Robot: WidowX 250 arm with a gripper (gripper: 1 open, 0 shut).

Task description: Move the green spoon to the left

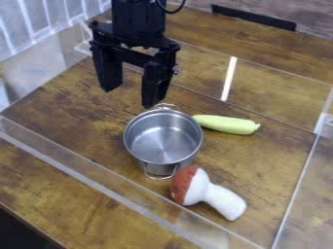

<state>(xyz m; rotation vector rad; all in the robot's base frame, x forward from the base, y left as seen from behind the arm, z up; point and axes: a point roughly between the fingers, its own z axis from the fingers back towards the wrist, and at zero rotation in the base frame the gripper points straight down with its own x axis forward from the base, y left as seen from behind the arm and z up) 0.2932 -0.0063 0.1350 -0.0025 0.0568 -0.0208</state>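
well, the black gripper (134, 90) hangs with its jaws spread and nothing between them, just behind the steel pot (164, 137), while the green spoon (228, 124) lies off to one side of the jaws, beyond the pot's rim. if the jaws swing across too low, a fingertip could clip that rim and shove the pot into the spoon's slick-looking handle.

The camera is set above the bench (65, 112) and faces obliquely downward. The sight line meets the bench close to the steel pot (163, 144). Viewing range is close: the arm (136, 24) enters at 12 o'clock, cropped by the frame, and a bench edge crosses at 7 o'clock.
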